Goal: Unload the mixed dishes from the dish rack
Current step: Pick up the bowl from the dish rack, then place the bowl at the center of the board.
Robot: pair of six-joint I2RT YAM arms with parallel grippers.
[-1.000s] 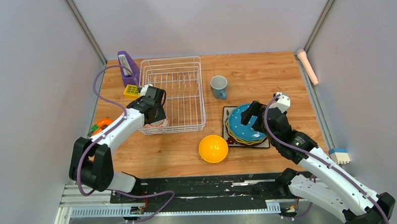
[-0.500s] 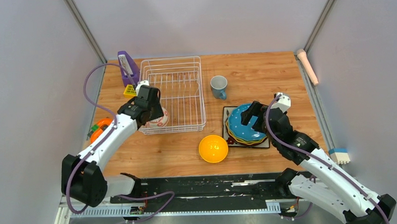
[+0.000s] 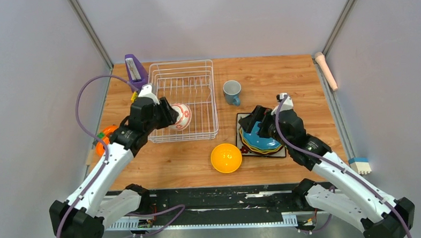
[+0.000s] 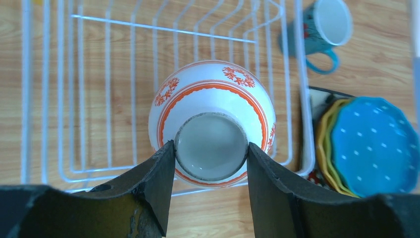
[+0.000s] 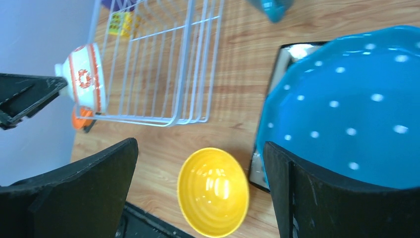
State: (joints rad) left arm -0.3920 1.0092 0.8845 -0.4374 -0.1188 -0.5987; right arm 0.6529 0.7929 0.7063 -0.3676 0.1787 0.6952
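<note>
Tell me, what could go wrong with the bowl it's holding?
The left gripper pinches the patterned bowl only by its small foot, so the bowl might slip and drop. It hangs tipped sideways over the rack, so it might also bump the wires on its way out.

Overhead and close wrist views share the dish rack [image 3: 194, 94].

The dish rack [image 3: 182, 100] is standing back left on the surface [image 3: 281, 75], the mug [image 3: 232, 92] just right of it. The plate stack [image 3: 266, 144] is lying nearer, right of the loose bowl [image 3: 225, 157]. The left tool [image 4: 210, 153] is holding the second bowl [image 3: 182, 116] over the rack.
</note>
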